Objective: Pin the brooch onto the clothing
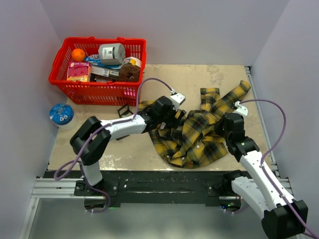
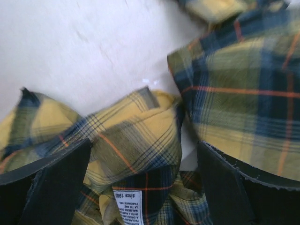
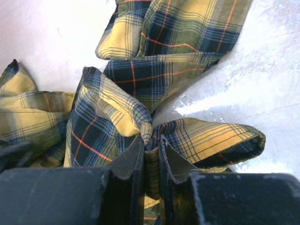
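The clothing (image 1: 199, 139), a yellow-and-dark plaid shirt, lies crumpled on the table between the two arms. My left gripper (image 1: 174, 117) hovers over its left edge. In the left wrist view that gripper (image 2: 144, 157) is open, its black fingers (image 2: 56, 183) wide on either side of a loose shirt fold (image 2: 136, 136) with a small white label (image 2: 127, 206). My right gripper (image 1: 227, 124) sits at the shirt's right side. In the right wrist view it (image 3: 151, 140) is shut on a pinched ridge of plaid cloth (image 3: 173, 70). I cannot pick out the brooch with certainty.
A red basket (image 1: 94, 93) of groceries stands at the back left. A round blue disc (image 1: 61, 114) lies by the left wall; whether it is the brooch I cannot tell. A small black object (image 1: 124, 110) lies in front of the basket. Walls close in both sides.
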Available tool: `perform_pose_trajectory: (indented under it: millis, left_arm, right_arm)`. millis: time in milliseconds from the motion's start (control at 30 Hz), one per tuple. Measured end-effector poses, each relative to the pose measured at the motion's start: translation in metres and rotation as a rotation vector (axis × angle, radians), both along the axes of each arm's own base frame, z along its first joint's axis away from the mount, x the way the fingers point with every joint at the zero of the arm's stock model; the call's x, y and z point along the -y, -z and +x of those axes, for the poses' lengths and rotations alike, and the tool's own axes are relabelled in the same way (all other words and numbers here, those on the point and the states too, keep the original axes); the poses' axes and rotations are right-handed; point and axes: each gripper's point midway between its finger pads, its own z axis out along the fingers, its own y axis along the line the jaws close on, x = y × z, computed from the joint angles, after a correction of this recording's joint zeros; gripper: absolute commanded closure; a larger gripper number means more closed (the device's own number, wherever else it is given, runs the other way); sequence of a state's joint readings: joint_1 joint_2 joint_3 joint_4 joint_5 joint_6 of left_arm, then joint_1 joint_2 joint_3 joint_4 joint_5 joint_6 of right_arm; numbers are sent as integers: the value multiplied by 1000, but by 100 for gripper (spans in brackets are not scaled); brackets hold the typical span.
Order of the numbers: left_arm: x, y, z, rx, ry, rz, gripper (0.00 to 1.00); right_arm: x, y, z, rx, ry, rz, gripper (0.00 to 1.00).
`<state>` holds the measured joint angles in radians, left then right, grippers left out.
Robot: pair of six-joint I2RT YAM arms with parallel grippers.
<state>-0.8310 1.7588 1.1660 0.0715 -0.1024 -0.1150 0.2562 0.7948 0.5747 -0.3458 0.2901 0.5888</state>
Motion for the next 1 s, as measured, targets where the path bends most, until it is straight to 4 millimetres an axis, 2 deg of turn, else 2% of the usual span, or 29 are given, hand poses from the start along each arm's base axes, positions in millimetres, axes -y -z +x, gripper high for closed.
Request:
perform_pose_trajectory:
  millis: [33, 67, 100, 133, 233, 300, 433, 567, 700, 800, 1000]
  left_arm:
    - [0, 14, -1, -21, 5, 27, 31]
    - [0, 27, -2, -44, 10, 53, 76]
    - [0, 36, -3, -62, 12, 65, 92]
    - [0, 46, -4, -82, 20, 83, 100]
    - [-2, 65, -8, -127, 39, 110, 100]
    - [-2, 67, -11, -136, 42, 98, 100]
    - [-10, 61, -24, -154, 34, 42, 100]
    - [-18, 43, -45, -173, 39, -57, 100]
    - [-24, 30, -71, -197, 61, -162, 100]
    - [-26, 31, -96, -228, 80, -208, 100]
    - [3, 39, -171, -327, 218, -268, 100]
  right_arm:
    - [1, -1, 0, 2, 2, -5, 100]
    - [2, -2, 0, 5, 3, -10, 100]
    - [2, -4, 0, 8, 4, -12, 100]
    - [3, -6, 0, 13, 4, -15, 100]
    - [4, -13, 2, 26, 8, -24, 100]
    - [6, -18, 4, 37, 15, -33, 100]
    - [8, -24, 14, 40, 30, -52, 100]
    - [10, -31, 36, 28, 47, -98, 100]
    - [7, -49, 66, 51, 48, -137, 100]
    - [0, -64, 94, 96, 24, -157, 100]
    - [-21, -75, 140, 134, -46, -161, 100]
